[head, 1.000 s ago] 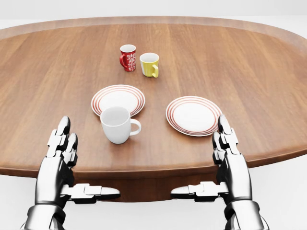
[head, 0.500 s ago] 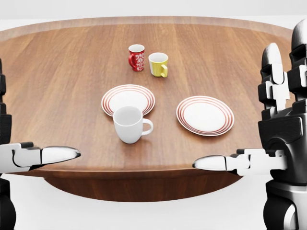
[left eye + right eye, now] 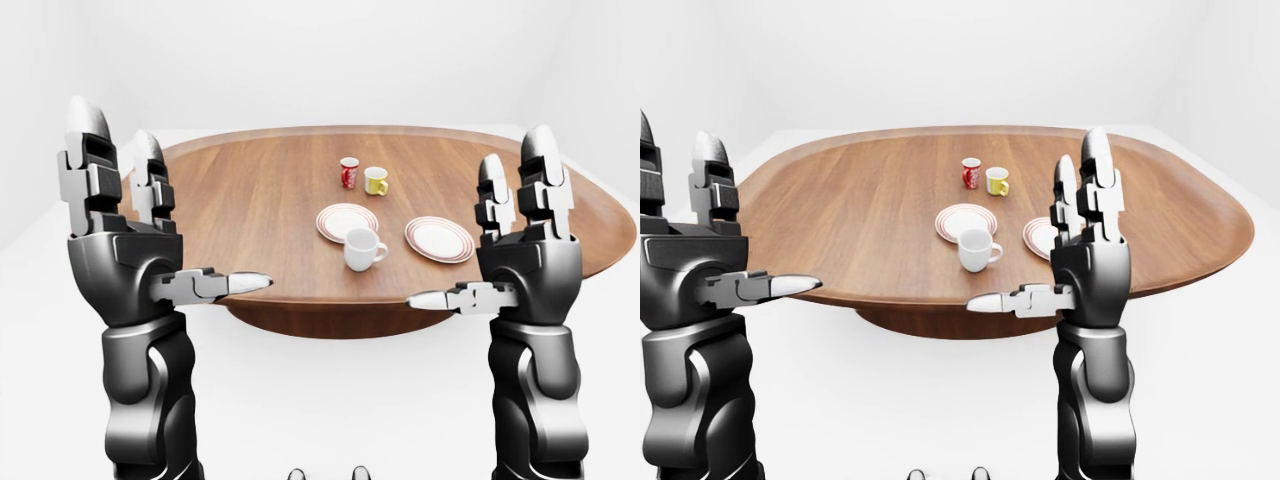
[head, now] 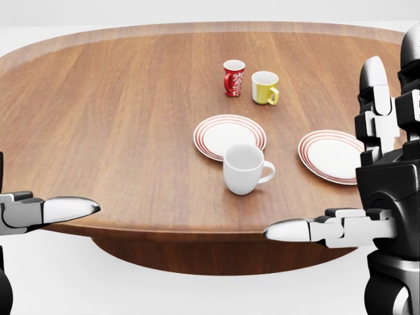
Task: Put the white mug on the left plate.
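Here the head view shows the white mug (image 4: 244, 168) on the counter (image 4: 118, 118), just in front of the left plate's (image 4: 230, 136) lower rim. Only the eye views show both whole hands, left hand (image 3: 125, 235) and right hand (image 3: 522, 250), raised with fingers spread, off the counter's near edge.

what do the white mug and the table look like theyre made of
White mug: looks like glazed ceramic, smooth uniform white with soft shading, though a render leaves it open. Table: looks like polished wood, brown with lengthwise grain streaks and a faint sheen.
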